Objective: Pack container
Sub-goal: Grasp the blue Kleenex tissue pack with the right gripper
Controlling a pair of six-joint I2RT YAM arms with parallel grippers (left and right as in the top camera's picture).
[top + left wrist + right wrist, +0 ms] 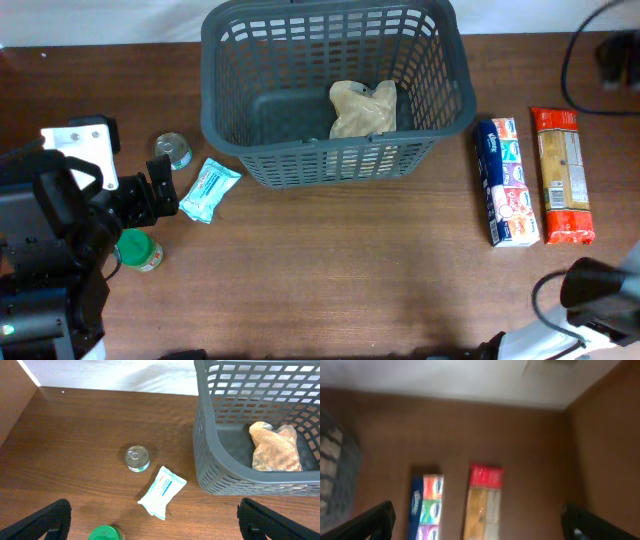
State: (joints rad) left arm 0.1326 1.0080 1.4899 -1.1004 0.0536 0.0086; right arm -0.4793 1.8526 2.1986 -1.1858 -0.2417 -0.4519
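Observation:
The container [330, 168] is a large dark-grey lattice basket at the table's back centre, with a tan bag [362, 110] on its floor. It also shows in the left wrist view [235, 480] and, blurred, at the left edge of the right wrist view [337, 475]. My left gripper [157, 527] is open and empty, high at the table's left [160, 190], above a white wipes pack [161, 491] and a green-lidded jar [106, 534]. My right gripper [480, 527] is open and empty, above a tissue pack [426, 507] and a red-and-orange packet [484, 502].
A small tin can [173, 150] stands left of the container, beside the wipes pack [208, 189]. The green-lidded jar [138, 250] is by the left arm. The tissue pack [505, 182] and the red-and-orange packet [562, 176] lie side by side right of the container. A black cable [575, 55] hangs at the back right.

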